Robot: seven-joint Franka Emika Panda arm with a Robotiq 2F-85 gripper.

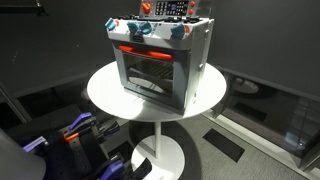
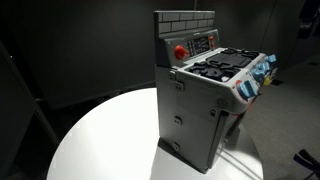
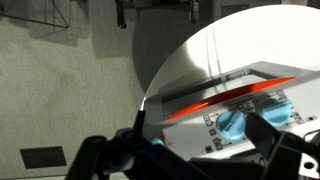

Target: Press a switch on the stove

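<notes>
The stove (image 1: 158,62) is a small grey toy oven with a glass door, a red strip and blue-white knobs (image 1: 140,30). It stands on a round white table (image 1: 105,92). An exterior view (image 2: 200,105) shows it from the side, with a red button (image 2: 180,50) on its brick-patterned back panel. In the wrist view my gripper (image 3: 200,160) hangs out in front of the stove, short of it. Its two dark fingers are spread wide and hold nothing. It is not clear whether the gripper shows in either exterior view.
The table stands on a white pedestal base (image 1: 160,155) on a dark floor. My blue and black gripper is in the air beside the table. A floor vent (image 3: 42,157) lies on the carpet. Dark walls surround the table.
</notes>
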